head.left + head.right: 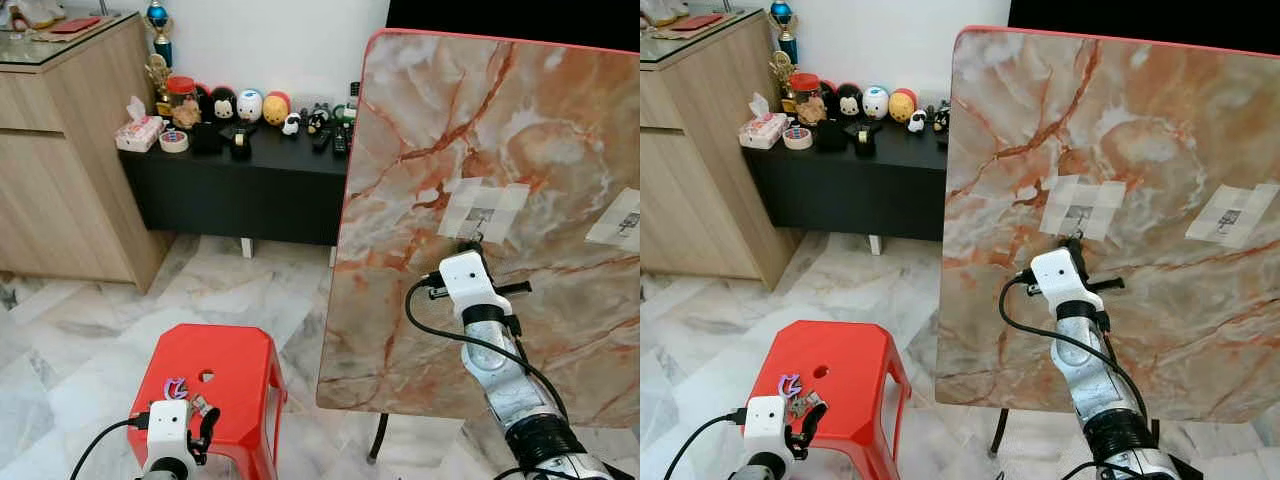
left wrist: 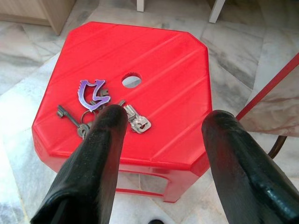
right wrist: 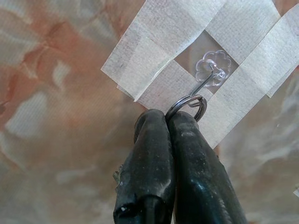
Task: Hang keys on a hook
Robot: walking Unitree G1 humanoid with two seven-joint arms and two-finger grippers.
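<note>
Right of centre in the head views, the right gripper [image 3: 180,116] is pinched tight on a thin steel key ring [image 3: 188,103], already looped over the clear hook [image 3: 211,71] taped to the marble board [image 1: 560,130]. The ring looks light, stiff and slippery, best nipped at the rim.

Lower left, the left gripper [image 2: 163,121] gapes empty above a second key bunch [image 2: 96,105] on the red stool [image 2: 163,60].

No readable text, labels, brands or numbers anywhere. The tissue pack [image 1: 138,131] and jar [image 1: 182,92] on the black surface [image 1: 250,180] carry print too small to read.
</note>
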